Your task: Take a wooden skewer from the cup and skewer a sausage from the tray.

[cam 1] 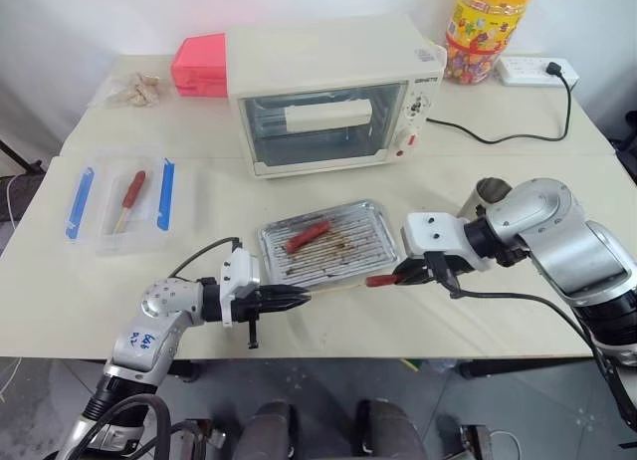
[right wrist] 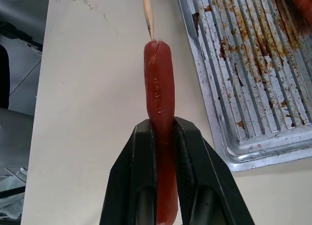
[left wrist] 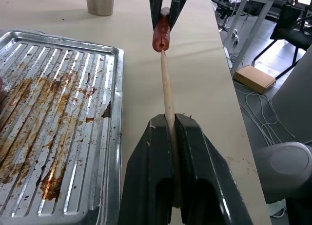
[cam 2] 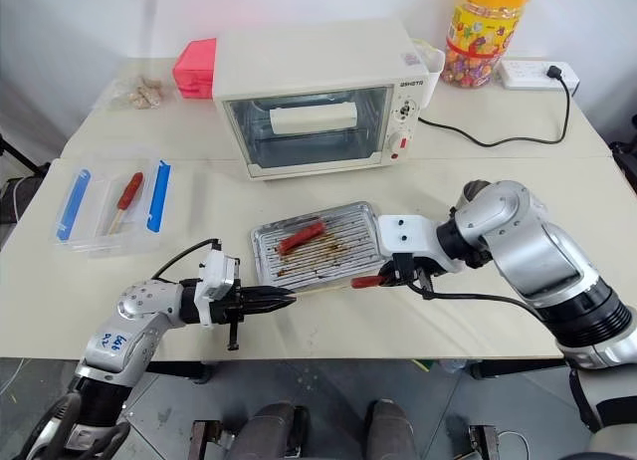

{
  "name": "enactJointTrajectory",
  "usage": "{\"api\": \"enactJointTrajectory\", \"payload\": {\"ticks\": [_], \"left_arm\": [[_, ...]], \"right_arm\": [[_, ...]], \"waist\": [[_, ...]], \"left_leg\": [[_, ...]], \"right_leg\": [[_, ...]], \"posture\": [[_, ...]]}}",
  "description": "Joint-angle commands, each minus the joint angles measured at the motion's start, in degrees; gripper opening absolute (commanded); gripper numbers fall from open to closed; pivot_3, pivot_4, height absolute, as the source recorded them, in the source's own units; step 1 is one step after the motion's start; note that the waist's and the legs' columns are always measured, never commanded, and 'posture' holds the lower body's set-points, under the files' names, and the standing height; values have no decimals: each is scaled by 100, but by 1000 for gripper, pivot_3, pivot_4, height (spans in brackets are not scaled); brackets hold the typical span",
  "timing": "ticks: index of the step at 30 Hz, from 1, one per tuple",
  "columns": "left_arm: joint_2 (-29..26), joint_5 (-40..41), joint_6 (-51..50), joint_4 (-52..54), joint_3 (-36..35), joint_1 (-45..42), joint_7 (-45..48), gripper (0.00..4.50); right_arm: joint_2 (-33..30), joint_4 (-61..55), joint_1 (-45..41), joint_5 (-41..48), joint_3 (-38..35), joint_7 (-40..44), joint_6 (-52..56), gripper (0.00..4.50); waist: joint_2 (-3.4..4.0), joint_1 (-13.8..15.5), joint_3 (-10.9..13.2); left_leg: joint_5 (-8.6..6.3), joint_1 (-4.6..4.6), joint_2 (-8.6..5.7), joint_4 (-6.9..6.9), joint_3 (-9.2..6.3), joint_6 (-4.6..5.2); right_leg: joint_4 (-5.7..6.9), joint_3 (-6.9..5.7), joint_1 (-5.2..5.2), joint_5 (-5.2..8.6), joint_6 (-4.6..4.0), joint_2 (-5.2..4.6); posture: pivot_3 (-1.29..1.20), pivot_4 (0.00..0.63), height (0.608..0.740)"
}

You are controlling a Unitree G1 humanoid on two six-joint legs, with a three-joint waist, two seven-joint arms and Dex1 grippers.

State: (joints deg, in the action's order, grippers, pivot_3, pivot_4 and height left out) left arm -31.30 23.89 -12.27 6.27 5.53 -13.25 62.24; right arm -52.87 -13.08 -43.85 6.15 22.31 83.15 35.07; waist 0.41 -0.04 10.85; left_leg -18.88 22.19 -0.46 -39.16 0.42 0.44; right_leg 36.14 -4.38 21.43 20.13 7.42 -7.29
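My left gripper (cam 1: 299,299) is shut on the wooden skewer (left wrist: 168,98), which points level toward my right gripper (cam 1: 403,275). The right gripper is shut on a glossy red-brown sausage (right wrist: 160,103), held just off the tray's near right corner above the table. The skewer's tip touches the sausage's end (left wrist: 161,32), where the skin is split. The silver tray (cam 1: 267,231), stained with grease, holds a second sausage (cam 1: 308,235) at its far left. The steel cup (left wrist: 100,2) stands behind my right arm, at the right of the table.
A white toaster oven (cam 1: 328,97) stands behind the tray. A clear box with blue clips (cam 1: 121,201) at the left holds a skewered sausage. A pink box (cam 1: 199,64), a candy jar (cam 1: 488,27) and a power strip (cam 1: 537,72) with its cable line the back.
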Motion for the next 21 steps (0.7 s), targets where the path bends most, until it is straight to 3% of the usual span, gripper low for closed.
{"api": "enactJointTrajectory", "payload": {"ticks": [1, 21], "left_arm": [[86, 22, 102, 138, 9, -60, -6, 0], [275, -34, 140, 80, 110, -198, 17, 0]], "right_arm": [[16, -309, 24, 161, -4, 146, -75, 322], [169, -306, 46, 256, -35, 179, -234, 322]], "waist": [[0, 2, 0], [0, 1, 0]], "left_leg": [[0, 0, 0, 0, 0, 0], [0, 0, 0, 0, 0, 0]], "right_leg": [[0, 0, 0, 0, 0, 0], [1, 0, 0, 0, 0, 0]], "posture": [[0, 150, 740], [0, 150, 740]]}}
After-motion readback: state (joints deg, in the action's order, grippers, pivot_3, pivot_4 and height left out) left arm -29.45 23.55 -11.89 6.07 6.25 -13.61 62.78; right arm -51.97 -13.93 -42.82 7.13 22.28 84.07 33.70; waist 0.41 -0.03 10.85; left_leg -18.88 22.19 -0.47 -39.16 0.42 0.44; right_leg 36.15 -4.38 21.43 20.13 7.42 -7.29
